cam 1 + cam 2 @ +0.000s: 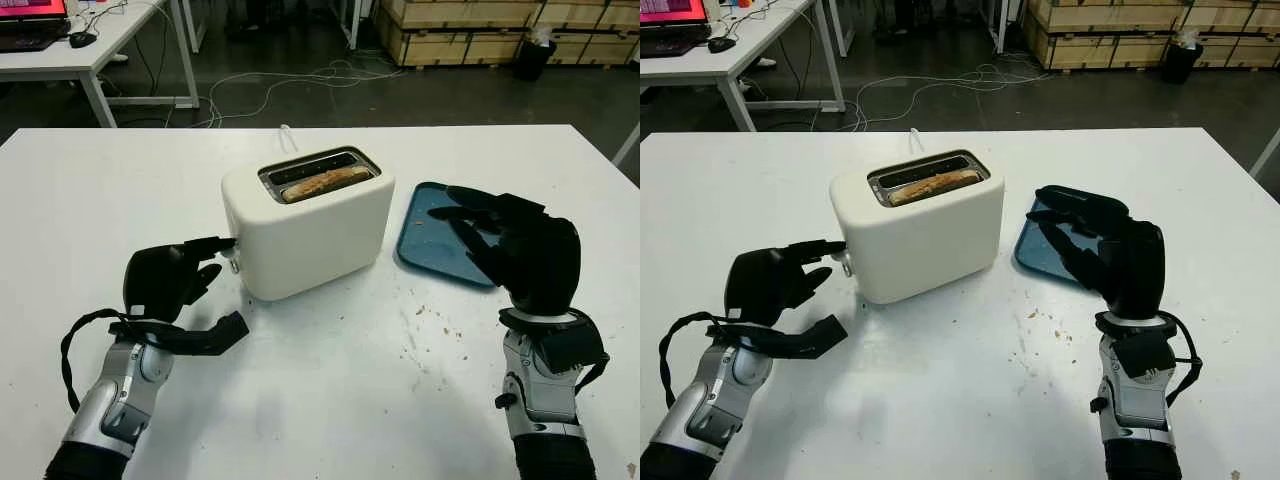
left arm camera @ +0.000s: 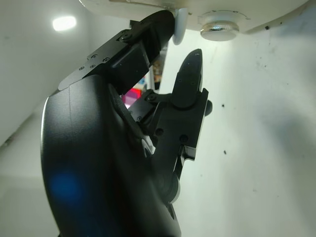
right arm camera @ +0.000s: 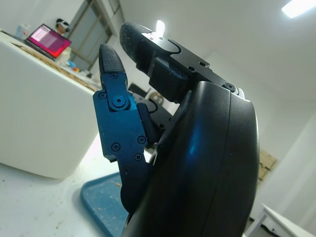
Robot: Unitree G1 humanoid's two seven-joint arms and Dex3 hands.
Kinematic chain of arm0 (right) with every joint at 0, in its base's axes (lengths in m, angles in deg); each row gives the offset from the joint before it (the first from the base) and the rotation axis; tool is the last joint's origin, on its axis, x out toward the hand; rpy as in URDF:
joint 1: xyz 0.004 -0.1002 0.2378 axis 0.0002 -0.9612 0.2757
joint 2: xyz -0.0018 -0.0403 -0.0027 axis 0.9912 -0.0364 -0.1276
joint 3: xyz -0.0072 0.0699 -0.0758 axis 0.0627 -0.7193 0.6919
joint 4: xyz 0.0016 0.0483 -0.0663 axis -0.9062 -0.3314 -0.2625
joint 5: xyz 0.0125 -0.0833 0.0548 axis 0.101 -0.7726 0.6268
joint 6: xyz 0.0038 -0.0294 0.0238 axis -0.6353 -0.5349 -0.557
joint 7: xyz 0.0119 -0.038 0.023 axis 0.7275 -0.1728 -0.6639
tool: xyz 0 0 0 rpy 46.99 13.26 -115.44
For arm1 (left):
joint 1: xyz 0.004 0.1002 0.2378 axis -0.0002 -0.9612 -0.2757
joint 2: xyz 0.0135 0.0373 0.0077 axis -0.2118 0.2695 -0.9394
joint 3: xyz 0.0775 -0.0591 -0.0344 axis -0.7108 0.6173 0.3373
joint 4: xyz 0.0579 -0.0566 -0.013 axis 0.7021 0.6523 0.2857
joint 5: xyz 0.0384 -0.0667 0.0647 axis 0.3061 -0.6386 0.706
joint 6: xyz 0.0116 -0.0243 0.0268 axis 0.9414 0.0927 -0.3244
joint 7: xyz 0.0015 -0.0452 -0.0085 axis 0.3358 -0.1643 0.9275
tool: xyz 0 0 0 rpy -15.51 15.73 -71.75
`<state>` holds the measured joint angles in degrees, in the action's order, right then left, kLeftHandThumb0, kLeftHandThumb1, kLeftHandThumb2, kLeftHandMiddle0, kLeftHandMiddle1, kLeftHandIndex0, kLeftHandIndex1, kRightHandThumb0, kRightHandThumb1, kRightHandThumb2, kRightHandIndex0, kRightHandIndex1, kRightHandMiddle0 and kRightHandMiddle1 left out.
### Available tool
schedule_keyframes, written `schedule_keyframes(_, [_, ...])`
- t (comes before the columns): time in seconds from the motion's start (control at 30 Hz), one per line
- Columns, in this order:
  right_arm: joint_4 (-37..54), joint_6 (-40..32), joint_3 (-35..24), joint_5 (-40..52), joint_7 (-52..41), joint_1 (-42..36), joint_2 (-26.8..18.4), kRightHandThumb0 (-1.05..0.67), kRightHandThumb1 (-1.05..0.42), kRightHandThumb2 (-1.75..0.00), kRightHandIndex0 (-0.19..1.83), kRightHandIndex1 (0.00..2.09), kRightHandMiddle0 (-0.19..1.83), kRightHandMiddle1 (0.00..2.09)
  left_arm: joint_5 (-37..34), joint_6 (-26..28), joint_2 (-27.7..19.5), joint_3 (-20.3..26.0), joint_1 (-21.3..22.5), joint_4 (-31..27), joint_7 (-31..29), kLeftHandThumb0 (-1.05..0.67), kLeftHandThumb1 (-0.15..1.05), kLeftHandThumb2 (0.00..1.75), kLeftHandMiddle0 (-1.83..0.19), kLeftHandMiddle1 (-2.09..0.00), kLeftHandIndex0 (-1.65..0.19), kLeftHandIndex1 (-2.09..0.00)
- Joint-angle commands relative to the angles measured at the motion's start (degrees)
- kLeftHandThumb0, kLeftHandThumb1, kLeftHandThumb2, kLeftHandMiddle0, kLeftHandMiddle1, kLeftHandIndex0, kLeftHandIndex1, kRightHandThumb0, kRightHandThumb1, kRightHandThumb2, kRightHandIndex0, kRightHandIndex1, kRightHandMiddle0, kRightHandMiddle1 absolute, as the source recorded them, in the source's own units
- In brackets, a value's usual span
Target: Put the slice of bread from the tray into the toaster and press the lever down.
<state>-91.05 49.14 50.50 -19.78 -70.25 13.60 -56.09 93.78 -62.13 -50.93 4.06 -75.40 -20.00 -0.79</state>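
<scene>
A cream toaster (image 1: 310, 225) stands mid-table with the slice of bread (image 1: 325, 182) lying low in its front slot. My left hand (image 1: 185, 275) is at the toaster's left end, one fingertip (image 2: 165, 22) touching the white lever (image 2: 180, 24) beside a round knob (image 2: 219, 30). It holds nothing. To the toaster's right, my right hand (image 1: 500, 235) hovers open over the near part of the blue tray (image 1: 440, 240), which carries only crumbs.
Crumbs (image 1: 425, 320) are scattered on the white table (image 1: 330, 400) in front of the tray. The toaster's cord (image 1: 288, 135) runs off the far edge. Beyond the table are a desk with a laptop (image 1: 35, 20), floor cables and stacked crates.
</scene>
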Motion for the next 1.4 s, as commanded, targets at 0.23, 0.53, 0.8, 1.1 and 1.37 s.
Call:
schedule_keyframes(0.23, [1.9,-0.5,0.2,0.2,0.3,-1.3,0.5,-0.29,-0.92,-0.11,1.00,0.51,1.07,0.00,6.4,19.7,-3.3,-14.7,5.8,1.1,-41.9,-0.08,0.90,0.10,-1.05,-0.31,-1.06,-0.01])
schedule_keyframes(0.53, [1.6,-0.2,0.5,0.6,-0.1,-1.8,0.7,-0.29,-0.92,-0.12,1.00,0.53,1.06,0.00,4.1,25.0,-3.4,-17.3,3.6,-1.6,-47.2,-0.09,0.92,0.02,-1.10,-0.24,-1.06,-0.04])
schedule_keyframes(0.8, [1.5,-0.3,0.5,-0.1,0.2,-1.4,0.6,-0.30,-0.92,-0.11,1.00,0.54,1.07,0.01,4.2,25.8,-4.9,-19.3,3.4,-3.3,-47.5,-0.07,0.89,0.01,-1.08,-0.24,-1.00,-0.01])
schedule_keyframes(1.1, [5.4,-2.1,0.7,0.9,-0.7,-4.1,0.3,-0.30,-0.92,-0.12,0.99,0.55,1.06,0.00,14.4,36.6,-0.8,-24.0,2.1,-13.2,-48.4,-0.07,0.91,0.05,-0.77,-0.90,-0.98,-0.01])
schedule_keyframes(1.37, [3.9,-2.2,0.6,-0.6,0.0,-2.9,0.3,-0.30,-0.92,-0.13,0.98,0.56,1.06,0.00,17.0,39.6,3.4,-25.7,3.7,-9.4,-50.4,-0.09,0.92,0.11,-1.03,-0.28,-0.99,-0.01])
